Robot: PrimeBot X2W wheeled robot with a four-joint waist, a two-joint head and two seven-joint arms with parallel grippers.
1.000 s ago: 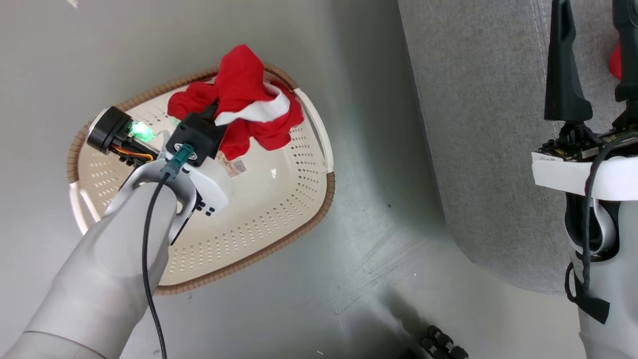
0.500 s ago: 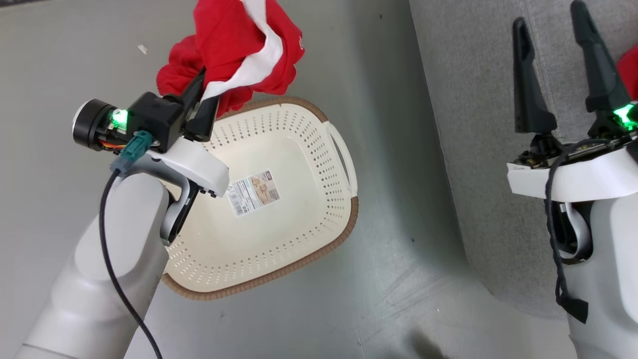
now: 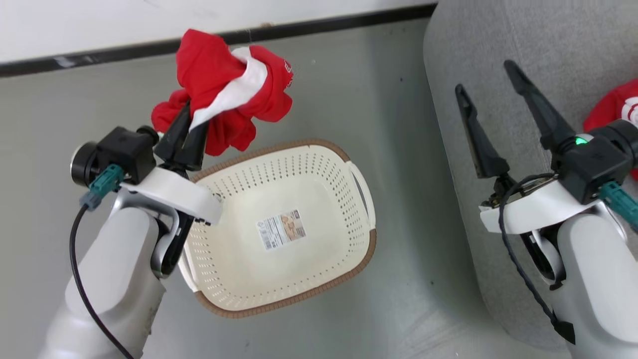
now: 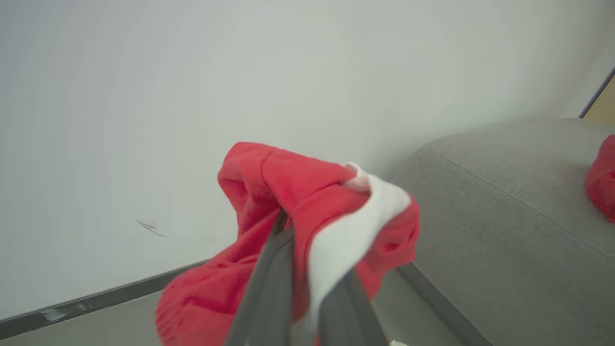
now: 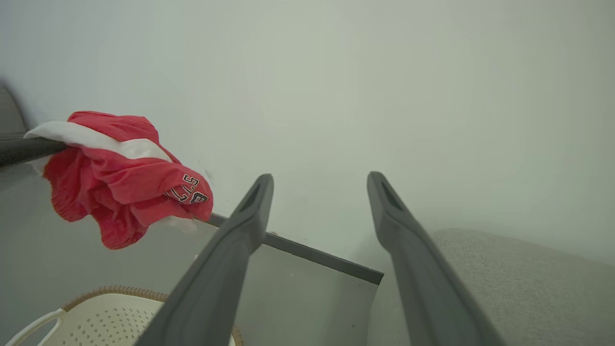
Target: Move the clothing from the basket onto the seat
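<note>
A bunched red garment [image 3: 224, 94] with a white stripe and small lettering is hanging in the air, raised clear of the basket [image 3: 239, 271] near its far left corner. The left gripper [image 3: 188, 119] is pinching it, with both fingers closed tight on the cloth. The basket is sitting on the grey floor [image 3: 379, 99], left of the seat [image 3: 523, 45], and is showing the label [image 3: 280, 229] on its bare bottom. A second red garment [image 3: 610, 107] is lying on the seat at the far right. The right gripper [image 3: 483, 76] is hovering over the seat's left edge, its fingers spread wide and gripping nothing. A white wall [image 3: 99, 25] with a dark baseboard [image 3: 319, 25] is running along the far side of the floor.
</note>
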